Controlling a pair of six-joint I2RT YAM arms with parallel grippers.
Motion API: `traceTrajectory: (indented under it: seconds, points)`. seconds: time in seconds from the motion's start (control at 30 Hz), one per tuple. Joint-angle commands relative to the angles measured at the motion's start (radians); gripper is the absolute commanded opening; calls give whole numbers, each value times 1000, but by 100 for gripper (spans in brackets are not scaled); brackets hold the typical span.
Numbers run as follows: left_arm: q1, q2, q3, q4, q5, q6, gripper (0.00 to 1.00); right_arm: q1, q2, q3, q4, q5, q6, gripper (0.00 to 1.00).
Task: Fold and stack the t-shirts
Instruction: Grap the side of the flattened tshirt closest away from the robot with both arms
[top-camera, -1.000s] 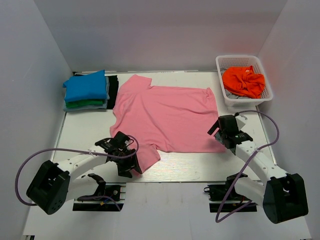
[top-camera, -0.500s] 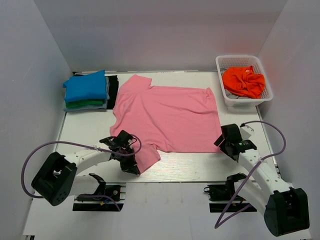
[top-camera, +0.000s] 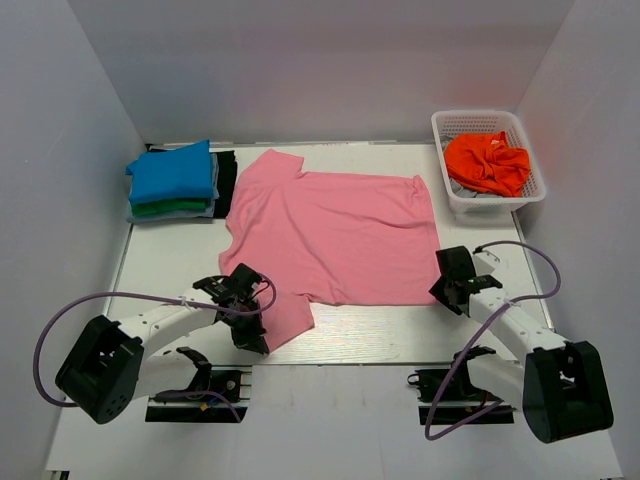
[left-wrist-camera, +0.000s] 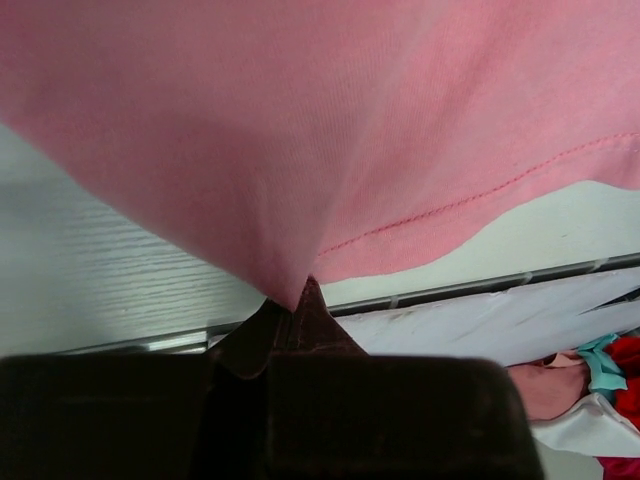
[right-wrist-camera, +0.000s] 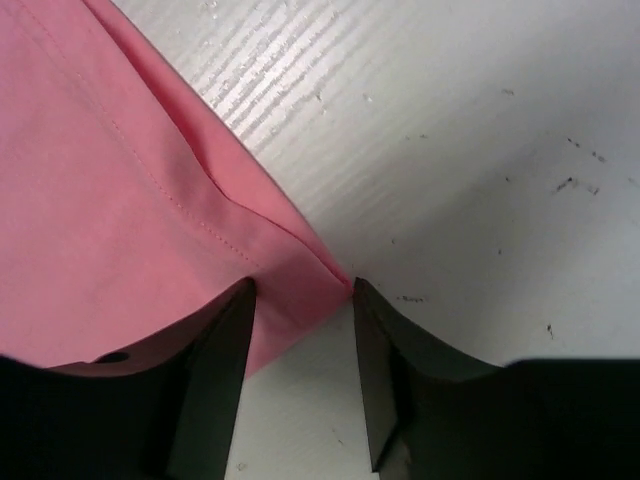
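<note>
Pink t-shirt (top-camera: 335, 235) lies spread flat across the middle of the worktop (top-camera: 160, 265), much as it did half a second ago, though its near sleeve now sits slightly further toward the left arm. The left claw (top-camera: 252, 335) has slipped a little nearer to its base since then and is clamped on that sleeve. In the left wrist view the cloth is gathered to a point right at the closed fingertips (left-wrist-camera: 300, 320). The right claw (top-camera: 447, 290), which a second ago stood further back, has come in against the shirt's near right hem corner. From its wrist camera the two fingers (right-wrist-camera: 215, 380) stand a narrow way apart, with the corner of the hem lying between them and not yet pinched.

From above, the tips of both claws are masked by their own black housings, so the grips can only be read from the wrist cameras. Low in the left wrist view, past the worktop's edge, some red, pink and teal shapes are too blurred to name.

At the far left a blue t-shirt (top-camera: 172, 172) sits folded on a green t-shirt (top-camera: 165, 209). A black strip (top-camera: 228, 180) that I cannot identify lies between that stack and the pink shoulder. In the far right corner a white basket (top-camera: 495, 203) holds a crumpled orange t-shirt (top-camera: 487, 162), well apart from the pink one.
</note>
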Motion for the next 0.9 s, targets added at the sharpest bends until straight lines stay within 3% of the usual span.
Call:
traceTrajectory:
  seconds: [0.0,0.1,0.13,0.17,0.3,0.53,0.7,0.87]
  points:
    - [-5,-12,4,-68,-25,11,0,-4,59,-2,55,-17,17,40]
    - [-5,-24,16,-111,-16,11,0,-4,74,-7,44,-17,20,21]
    - [-5,-24,35,-134,-16,2,0,-7,68,5,-6,-17,29,8]
    - [-5,-24,35,-183,-16,2,0,-4,59,4,-25,-14,28,1]
    - [-5,-44,69,-281,-25,2,0,-6,-25,11,-172,17,60,0]
    - [-5,-99,104,-271,9,2,0,-3,-161,1,-200,-50,46,0]
    - [-5,-55,219,-208,0,74,0,4,-121,42,-80,-188,-32,0]
    - [8,19,337,-159,43,148,0,8,-6,139,-74,-191,-57,0]
